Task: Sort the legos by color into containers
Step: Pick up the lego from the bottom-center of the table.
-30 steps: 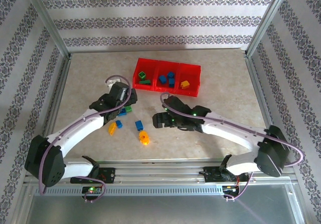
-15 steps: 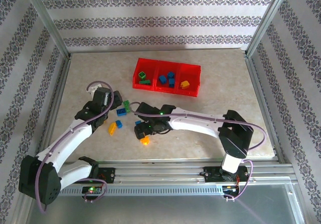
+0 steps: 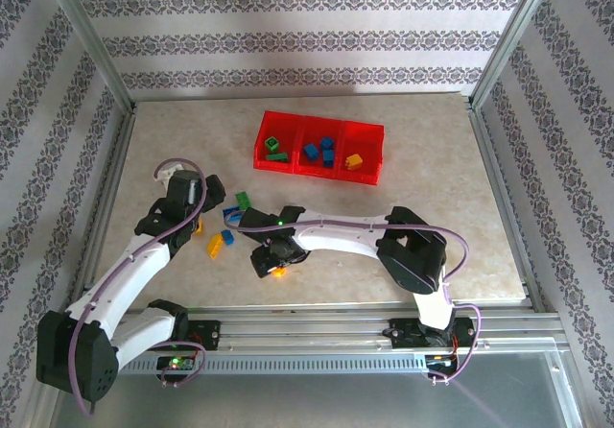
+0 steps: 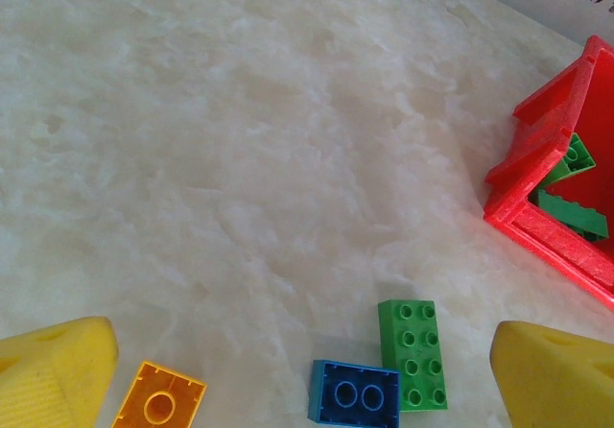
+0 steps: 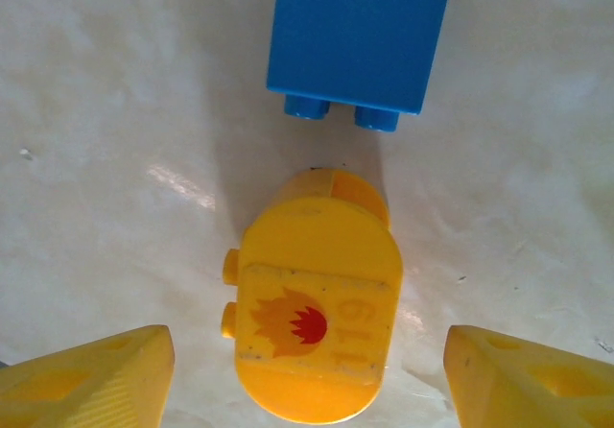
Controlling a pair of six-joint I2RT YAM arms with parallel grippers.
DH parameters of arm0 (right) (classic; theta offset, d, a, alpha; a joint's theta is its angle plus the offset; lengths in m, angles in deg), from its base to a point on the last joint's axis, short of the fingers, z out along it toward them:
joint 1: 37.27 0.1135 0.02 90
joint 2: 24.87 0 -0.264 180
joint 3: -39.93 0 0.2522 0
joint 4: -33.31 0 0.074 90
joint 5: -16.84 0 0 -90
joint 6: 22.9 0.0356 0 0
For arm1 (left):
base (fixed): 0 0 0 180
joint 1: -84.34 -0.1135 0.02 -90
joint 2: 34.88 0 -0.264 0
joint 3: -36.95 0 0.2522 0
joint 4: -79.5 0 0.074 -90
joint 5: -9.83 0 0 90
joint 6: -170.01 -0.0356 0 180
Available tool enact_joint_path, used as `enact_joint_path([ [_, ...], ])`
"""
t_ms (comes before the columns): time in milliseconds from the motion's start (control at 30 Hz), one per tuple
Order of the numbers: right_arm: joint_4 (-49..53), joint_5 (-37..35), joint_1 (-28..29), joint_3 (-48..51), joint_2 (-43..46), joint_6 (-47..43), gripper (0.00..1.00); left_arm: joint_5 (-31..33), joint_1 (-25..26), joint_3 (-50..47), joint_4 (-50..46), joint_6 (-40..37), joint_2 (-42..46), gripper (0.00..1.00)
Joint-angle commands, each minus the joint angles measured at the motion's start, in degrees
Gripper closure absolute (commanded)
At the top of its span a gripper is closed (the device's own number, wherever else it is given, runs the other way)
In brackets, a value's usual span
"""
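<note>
From above, the red tray [image 3: 369, 174] lies at the far middle of the table [image 3: 432, 198]. Green bricks [image 3: 275, 150] sit in its left compartment, blue bricks [image 3: 319, 150] in the middle one and a yellow brick [image 3: 354, 161] in the right one. A second ago the left gripper [image 3: 200, 219] hung over the loose green brick [image 3: 243, 201]. It has since drawn back to the near left. The right gripper [image 3: 273, 260] has swung in from the right and now sits over a yellow piece [image 3: 278, 273].

At the left wrist, the left gripper [image 4: 302, 351] is released, its yellow fingers [image 4: 58, 375] spread wide with nothing between them. An orange brick [image 4: 158, 407], a blue brick [image 4: 355, 392] and the green brick [image 4: 413, 353] lie on the table ahead. The tray's corner [image 4: 537, 150] is at the far right.

At the right wrist, the right gripper [image 5: 307, 351] straddles the yellow piece [image 5: 317, 322], which bears a flame print. Its fingers [image 5: 91, 375] have narrowed but stand clear of the piece on both sides, so nothing is grasped. Another blue brick [image 5: 360, 35] lies just beyond the piece.
</note>
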Motion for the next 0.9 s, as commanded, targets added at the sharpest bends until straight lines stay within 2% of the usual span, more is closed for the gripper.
enact_joint_path([
  [0,2.0,-0.7,0.6,-2.1,-2.1,-1.2,0.29,-1.0,-1.1,-0.9,0.2,0.5,-0.6,0.0],
  [367,1.3,-0.3,0.2,-4.5,-6.1,-2.0,0.35,-2.2,-1.9,-1.1,0.8,0.7,-1.7,0.0],
  [733,0.9,0.5,-0.3,-3.2,-5.8,-1.9,0.59,-3.2,-2.5,-1.3,1.1,0.8,-1.8,0.0],
  [867,0.6,-0.1,-0.8,-1.5,-3.3,-1.6,0.62,-3.4,-2.6,-1.3,1.2,0.9,-1.9,0.0],
])
